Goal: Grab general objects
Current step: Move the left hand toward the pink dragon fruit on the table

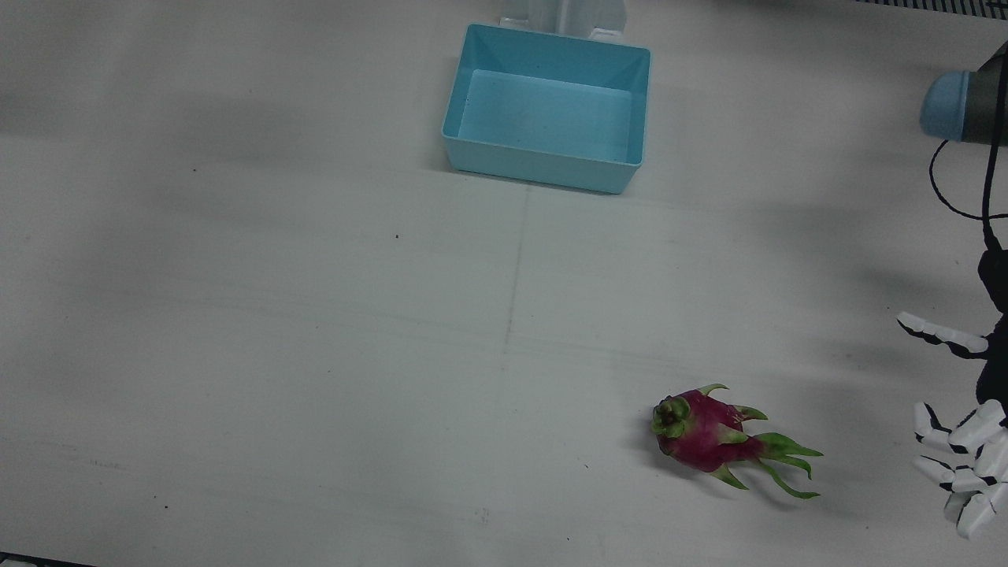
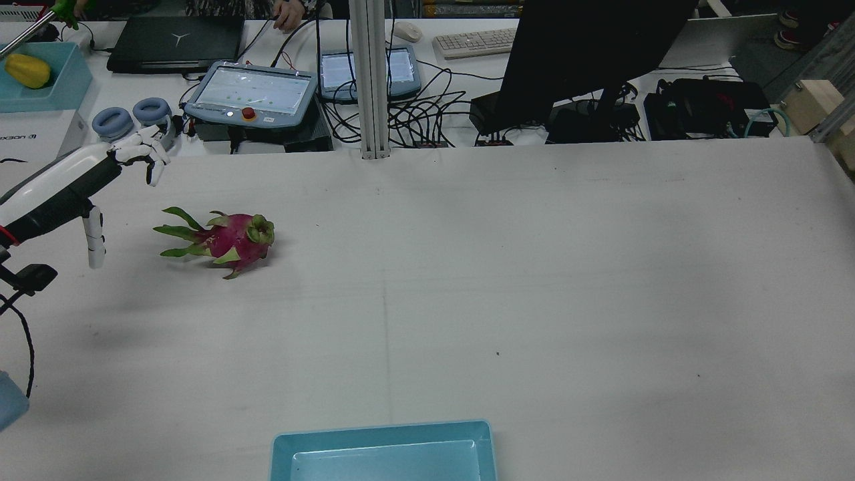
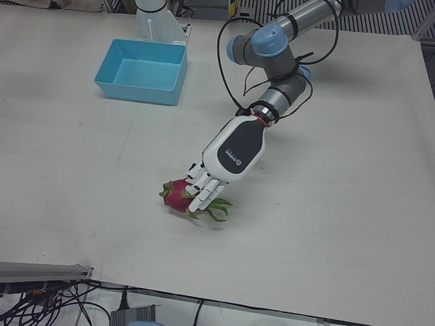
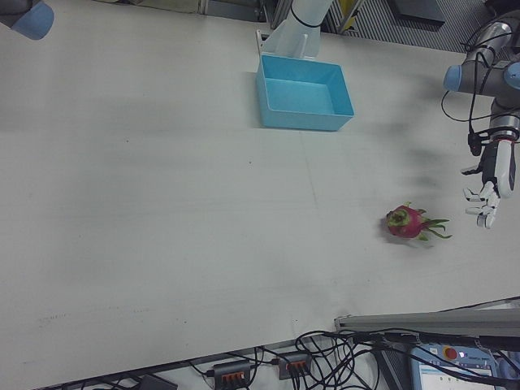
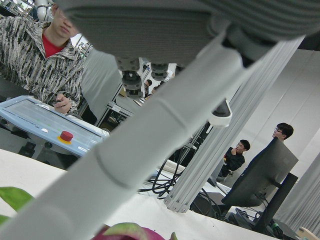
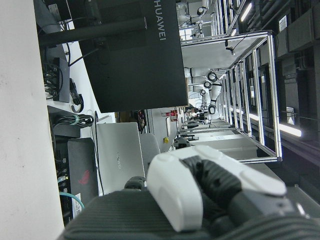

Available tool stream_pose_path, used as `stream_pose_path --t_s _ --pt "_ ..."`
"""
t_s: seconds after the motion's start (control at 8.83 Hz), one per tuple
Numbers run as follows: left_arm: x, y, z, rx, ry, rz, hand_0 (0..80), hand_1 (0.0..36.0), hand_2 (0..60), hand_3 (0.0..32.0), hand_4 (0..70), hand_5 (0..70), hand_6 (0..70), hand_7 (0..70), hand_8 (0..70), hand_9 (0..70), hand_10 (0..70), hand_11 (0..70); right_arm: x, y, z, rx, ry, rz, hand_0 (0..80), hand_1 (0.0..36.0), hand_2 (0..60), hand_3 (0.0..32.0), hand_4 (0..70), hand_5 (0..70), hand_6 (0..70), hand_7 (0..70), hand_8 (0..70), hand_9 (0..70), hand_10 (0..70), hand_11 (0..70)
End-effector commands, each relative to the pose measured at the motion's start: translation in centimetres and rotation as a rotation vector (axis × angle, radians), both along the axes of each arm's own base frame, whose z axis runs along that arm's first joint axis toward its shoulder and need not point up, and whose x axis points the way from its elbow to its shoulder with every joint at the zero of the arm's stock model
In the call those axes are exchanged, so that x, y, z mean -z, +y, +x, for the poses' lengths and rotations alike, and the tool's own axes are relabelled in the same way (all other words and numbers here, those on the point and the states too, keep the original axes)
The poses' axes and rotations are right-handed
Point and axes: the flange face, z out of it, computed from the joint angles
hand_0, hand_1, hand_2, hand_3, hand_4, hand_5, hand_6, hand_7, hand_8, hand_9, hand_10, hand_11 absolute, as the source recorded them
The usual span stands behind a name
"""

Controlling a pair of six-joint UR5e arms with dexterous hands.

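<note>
A magenta dragon fruit (image 1: pixel 705 431) with green leafy scales lies on its side on the white table, also seen in the rear view (image 2: pixel 234 240), the left-front view (image 3: pixel 175 195) and the right-front view (image 4: pixel 405 221). My left hand (image 1: pixel 965 441) is open with fingers spread, raised beside the fruit's leafy end and apart from it; it also shows in the rear view (image 2: pixel 73 184), left-front view (image 3: pixel 228 159) and right-front view (image 4: pixel 491 183). My right hand (image 6: pixel 200 195) shows only partly in its own view, with nothing seen in it.
An empty light-blue bin (image 1: pixel 543 169) stands at the robot's side of the table, mid-width, also in the rear view (image 2: pixel 381 434). Past the table's far edge are teach pendants (image 2: pixel 250 93), a metal post (image 2: pixel 369 80) and a monitor (image 2: pixel 588 53).
</note>
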Motion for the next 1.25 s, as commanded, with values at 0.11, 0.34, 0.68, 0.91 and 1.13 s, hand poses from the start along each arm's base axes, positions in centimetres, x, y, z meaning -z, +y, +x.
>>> stream_pose_path --t_s 0.11,0.34,0.68,0.91,1.13 --pt "1.1 -1.5 5.2 0.018 -0.045 -0.047 80.0 36.0 60.0 0.0 0.0 70.0 0.0 45.5 0.0 7.7 0.0 0.0 -0.1 0.0 0.0 -0.001 0.000 -0.002 0.0 0.0 0.0 0.0 0.0 0.0 0.0 0.0 0.0 0.0 0.0 0.0" --pt "1.5 -2.3 5.8 0.039 -0.084 -0.031 80.0 36.0 60.0 0.0 0.0 70.0 0.0 44.8 0.0 7.5 0.0 0.0 -0.1 0.0 -0.1 0.002 0.000 -0.002 0.0 0.0 0.0 0.0 0.0 0.0 0.0 0.0 0.0 0.0 0.0 0.0" --pt "2.8 -0.6 11.4 -0.010 -0.104 -0.032 80.0 36.0 60.0 0.0 0.0 70.0 0.0 50.1 0.0 8.6 0.0 0.0 -0.1 0.0 -0.1 0.000 0.000 -0.002 0.0 0.0 0.0 0.0 0.0 0.0 0.0 0.0 0.0 0.0 0.0 0.0" --pt "1.9 -1.0 13.3 -0.018 -0.118 -0.049 80.0 36.0 60.0 0.0 0.0 70.0 0.0 49.2 0.0 8.4 0.0 0.0 -0.1 0.0 -0.1 0.002 0.000 -0.002 0.0 0.0 0.0 0.0 0.0 0.0 0.0 0.0 0.0 0.0 0.0 0.0" --pt "0.7 -1.4 13.2 -0.014 -0.126 -0.060 80.0 36.0 60.0 0.0 0.0 70.0 0.0 49.7 0.0 8.5 0.0 0.0 -0.1 0.0 -0.1 0.002 0.000 -0.002 0.0 0.0 0.0 0.0 0.0 0.0 0.0 0.0 0.0 0.0 0.0 0.0"
